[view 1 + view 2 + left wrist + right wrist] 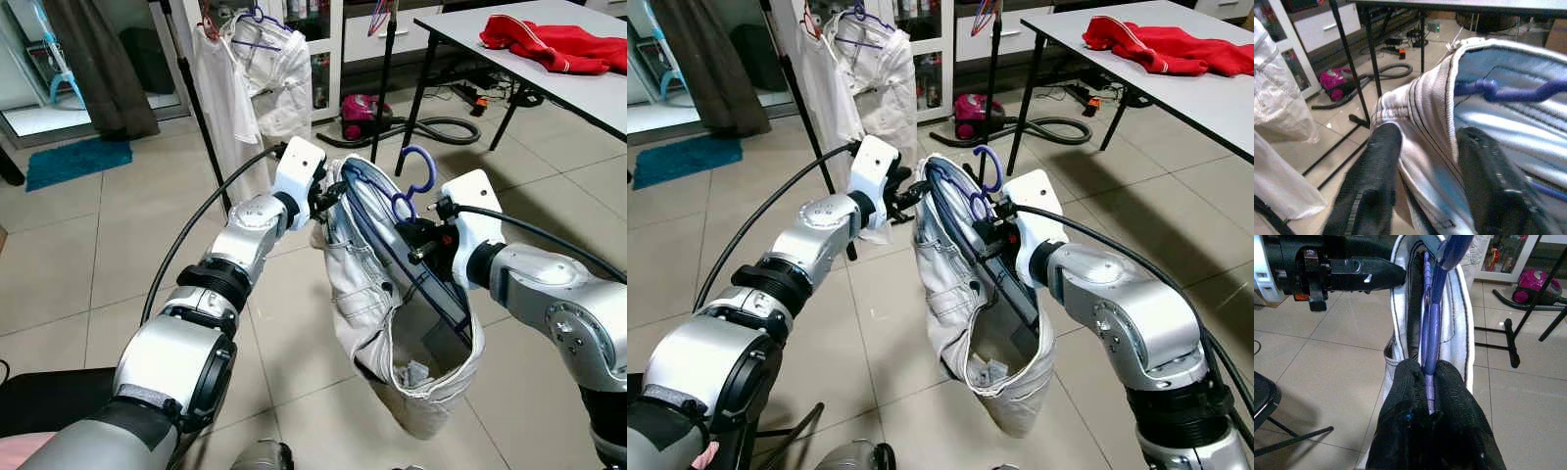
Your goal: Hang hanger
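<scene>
Right gripper [1430, 391] clamped on the purple hanger [416, 186], both black fingers pressed onto its bar, the hook poking up free above the garment so it can catch a rail. Left gripper [1425, 161] stands open around the collar edge of the white garment [367, 294], one finger outside, one inside the fabric, not yet holding the neck open or the cloth steady around the hanger. The whole bundle hangs in the air between the two arms, over the tiled floor [98, 264].

Ahead, the clothes rack [196, 108] with a white shirt [265, 78] already on a hanger looks like the target. The rack's black uprights and that shirt crowd the approach, I'd say. To the right, a grey table [549, 69] carrying a red garment [558, 44]; behind, a pink vacuum cleaner [364, 116] with its hose snaking across the floor, a trip risk
</scene>
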